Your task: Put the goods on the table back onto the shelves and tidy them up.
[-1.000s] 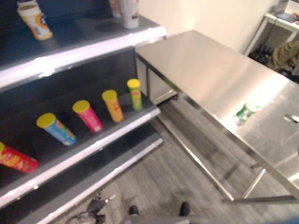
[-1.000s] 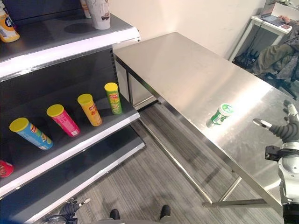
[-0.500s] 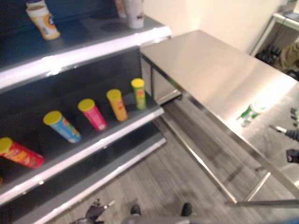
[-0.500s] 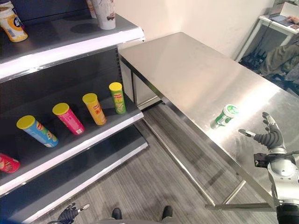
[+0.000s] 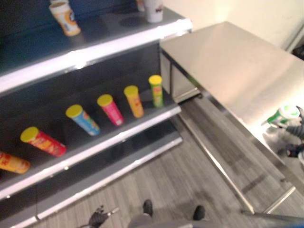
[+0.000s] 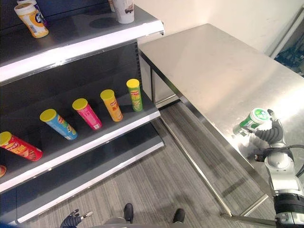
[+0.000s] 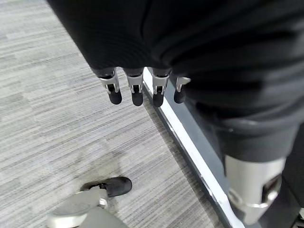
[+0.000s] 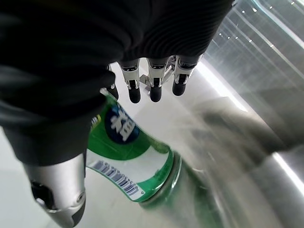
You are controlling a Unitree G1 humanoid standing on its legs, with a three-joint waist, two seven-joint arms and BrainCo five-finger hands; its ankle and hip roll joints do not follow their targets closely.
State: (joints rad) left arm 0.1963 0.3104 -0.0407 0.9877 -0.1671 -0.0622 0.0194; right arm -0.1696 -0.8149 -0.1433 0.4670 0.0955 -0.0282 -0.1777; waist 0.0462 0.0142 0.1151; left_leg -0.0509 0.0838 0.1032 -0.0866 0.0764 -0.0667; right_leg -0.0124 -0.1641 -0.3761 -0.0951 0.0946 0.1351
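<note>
Right hand spread beside green can on table — wrist view shows fingers uncurled, not gripping.

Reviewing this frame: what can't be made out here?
- Whether the right hand touches the green can: in the right wrist view its cover hides the contact, so touch is unclear.
- Orange can on the shelf: cut off by the left edge of both eye views.
- Cup on the top shelf: its top is cut off.
</note>
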